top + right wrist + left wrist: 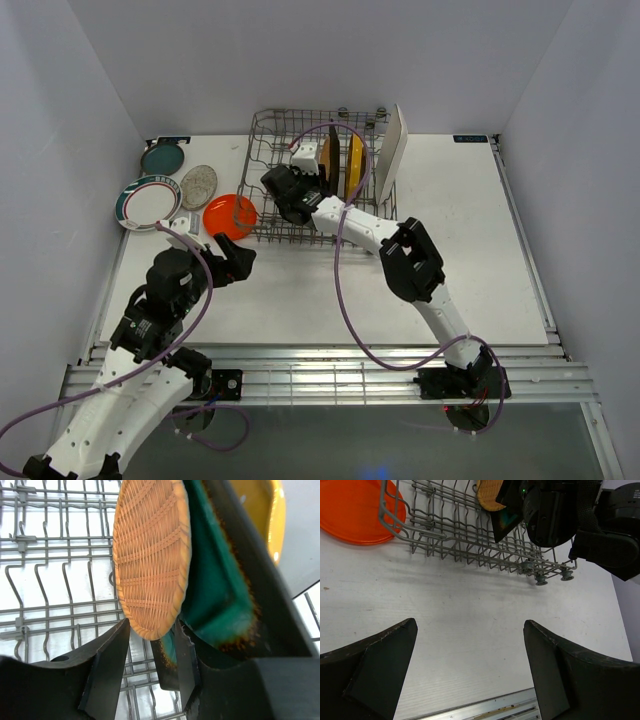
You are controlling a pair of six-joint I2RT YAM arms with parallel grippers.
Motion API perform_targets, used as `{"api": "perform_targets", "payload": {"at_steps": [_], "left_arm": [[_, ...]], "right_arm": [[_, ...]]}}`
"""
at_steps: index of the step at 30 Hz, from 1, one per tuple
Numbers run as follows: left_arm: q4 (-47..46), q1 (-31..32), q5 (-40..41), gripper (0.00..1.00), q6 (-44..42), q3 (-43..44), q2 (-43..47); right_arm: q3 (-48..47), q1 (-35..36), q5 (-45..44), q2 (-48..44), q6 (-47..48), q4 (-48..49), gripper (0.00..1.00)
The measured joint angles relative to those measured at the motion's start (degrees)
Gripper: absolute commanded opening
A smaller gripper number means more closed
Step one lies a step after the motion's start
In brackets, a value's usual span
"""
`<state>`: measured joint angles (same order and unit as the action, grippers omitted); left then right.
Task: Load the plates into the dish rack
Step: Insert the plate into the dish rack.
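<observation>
Only the right wrist view shows the right claw [151, 630] open around the woven plate's lower rim inside the rack [50, 545]. Overhead, the left claw [236, 256] hangs released over the surface [460, 250], near an orange plate [230, 216].

Dish rack [268, 150]: you have woven plate [150, 560], green square plate [215, 585], yellow plate [260, 510] upright.
Left of rack: orange plate [230, 216] flat.

arms [352, 224]: white links, black joints | cables [343, 300]: purple | gripper fingers [380, 667]: black
</observation>
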<state>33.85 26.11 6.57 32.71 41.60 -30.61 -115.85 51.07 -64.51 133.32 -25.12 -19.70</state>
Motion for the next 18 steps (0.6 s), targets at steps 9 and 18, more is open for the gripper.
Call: {"api": "perform_targets", "payload": {"at_steps": [9,18], "left_arm": [[0.0,0.0,0.0,0.98,-0.33,0.0,0.26],[0.0,0.0,0.02,0.98,-0.35,0.0,0.26]], "right_arm": [[0.61,1.62,-1.64,-2.97,-0.2,-0.63,0.49],[8.87,3.52,-1.36,-9.53,-0.07,1.01,0.5]]}}
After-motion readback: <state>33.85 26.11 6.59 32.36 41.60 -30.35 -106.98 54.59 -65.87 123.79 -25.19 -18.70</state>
